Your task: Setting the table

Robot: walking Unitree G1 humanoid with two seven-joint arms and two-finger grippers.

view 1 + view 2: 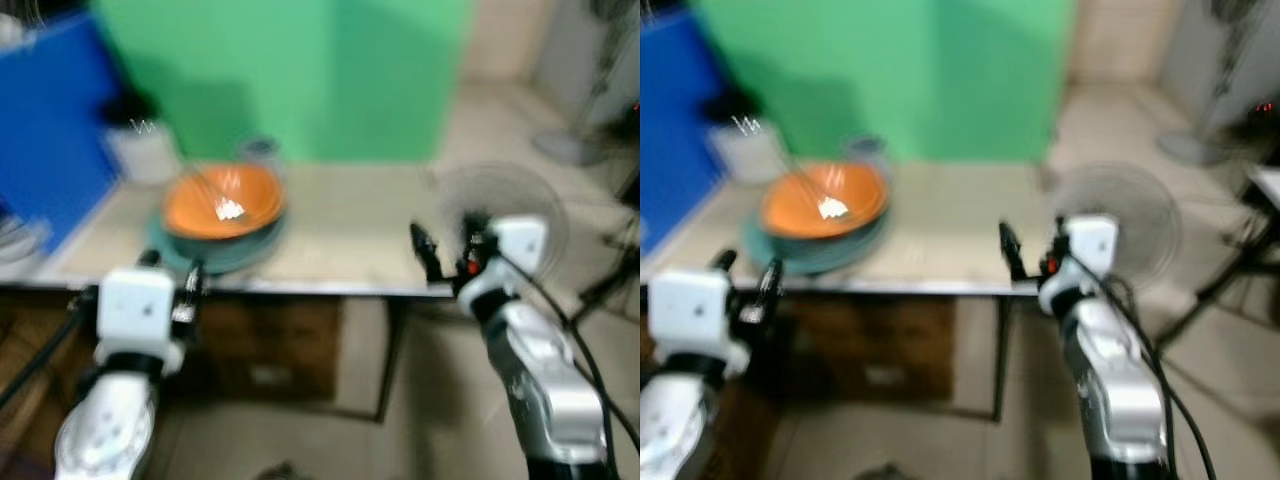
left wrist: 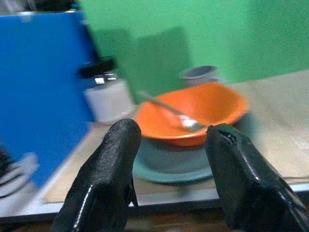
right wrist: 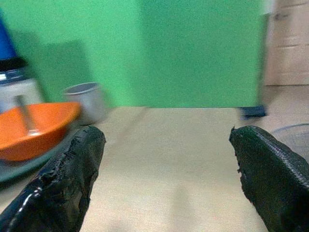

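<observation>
A pale worktop (image 1: pixel 350 225) is seen from above, backed by a green screen (image 1: pixel 290 70). At ten o'clock on it, an orange bowl (image 1: pixel 222 200) is stacked on a teal bowl and plate (image 1: pixel 215 250), with a metal spoon (image 2: pixel 169 112) resting inside. A grey cup (image 2: pixel 199 75) is set just behind, and a white jar with a black lid (image 2: pixel 106 94) at nine o'clock. The left gripper (image 2: pixel 171 159) is held at the near edge, fingers spread and empty, aimed at the stack. The right gripper (image 3: pixel 166 159) is held at three o'clock, fingers wide apart, empty. A steady, level approach is judged best, so that the orange bowl's rim is taken without the spoon being tipped out.
</observation>
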